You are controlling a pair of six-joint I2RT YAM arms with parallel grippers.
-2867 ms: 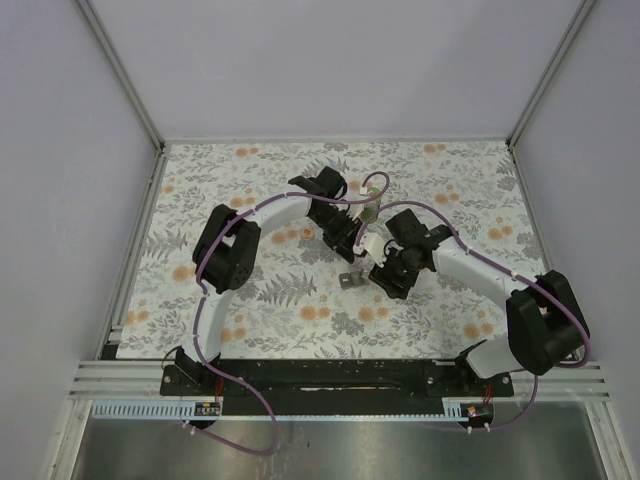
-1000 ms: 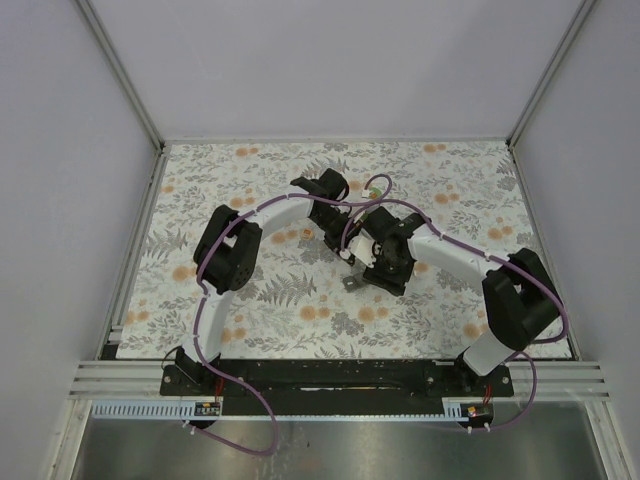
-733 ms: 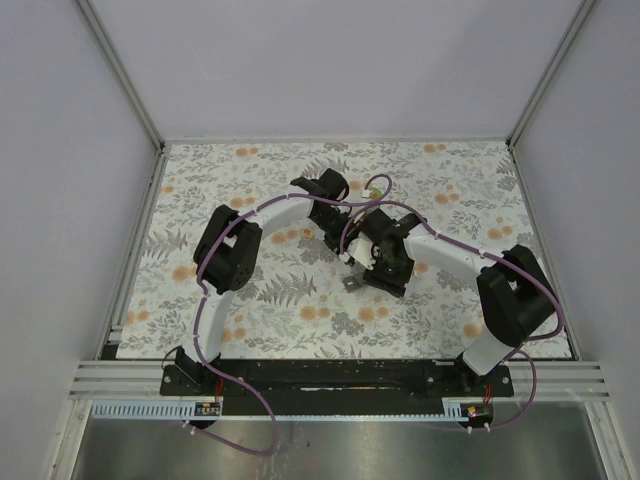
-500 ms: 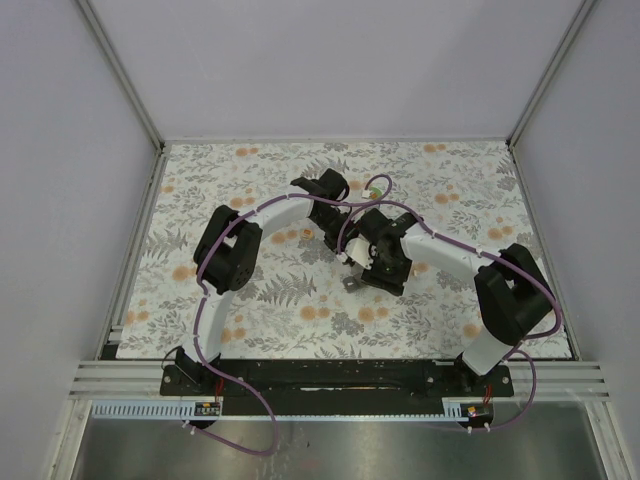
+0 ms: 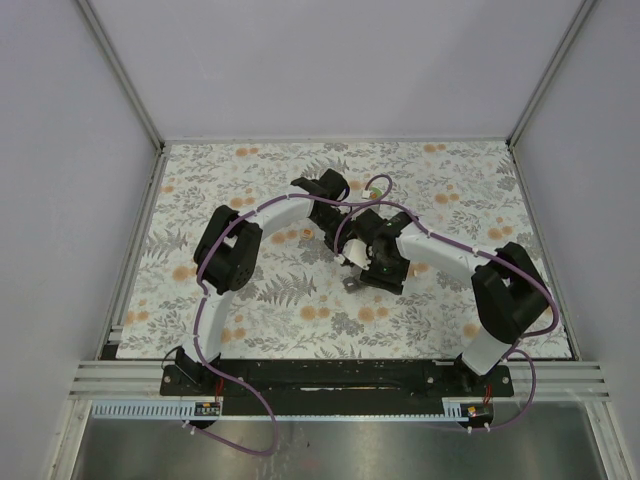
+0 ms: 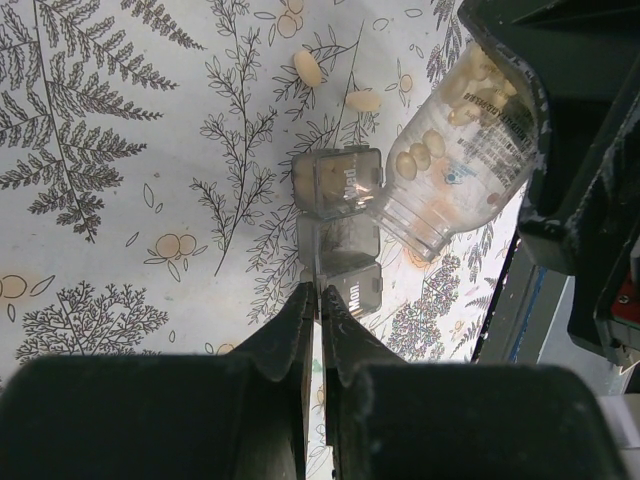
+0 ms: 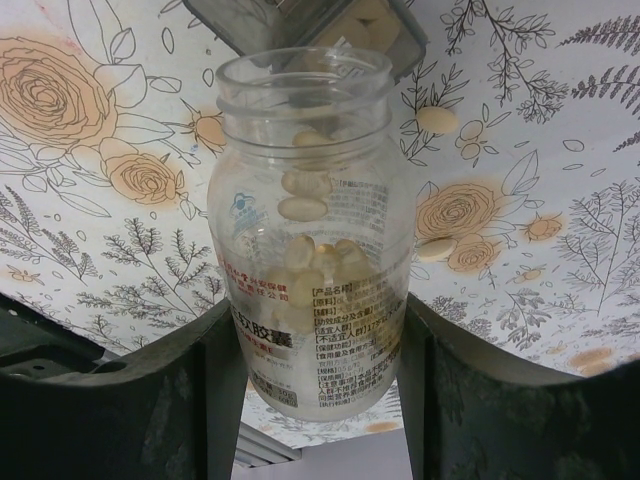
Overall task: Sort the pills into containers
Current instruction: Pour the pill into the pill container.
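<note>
Two grippers crowd one small spot on the flowered tabletop — tight work. Nearest me, the clear pill organiser lies flat. The left gripper is pinched hard together, seemingly nipping the thin edge of its near compartment to steady it.

Just over it, the right gripper clasps the pill bottle by its body, one finger on either side. The bottle is tipped well over, open mouth aimed at the strip's far compartments, pills sliding toward the neck.

Here's my worry: that mouth looks wider than a single compartment, so a quick tilt could send a rush of pills over the walls. Another risk — the left's bite is narrow, so a nudge from the bottle's rim could swing the strip or flip it. Beyond the organiser, two loose pills lie on the tabletop, proof of how easily they stray.

So the bottle's mouth hangs just above the organiser, close beside the left's fingertips, and the loose pills sit past both, apart from either gripper.
</note>
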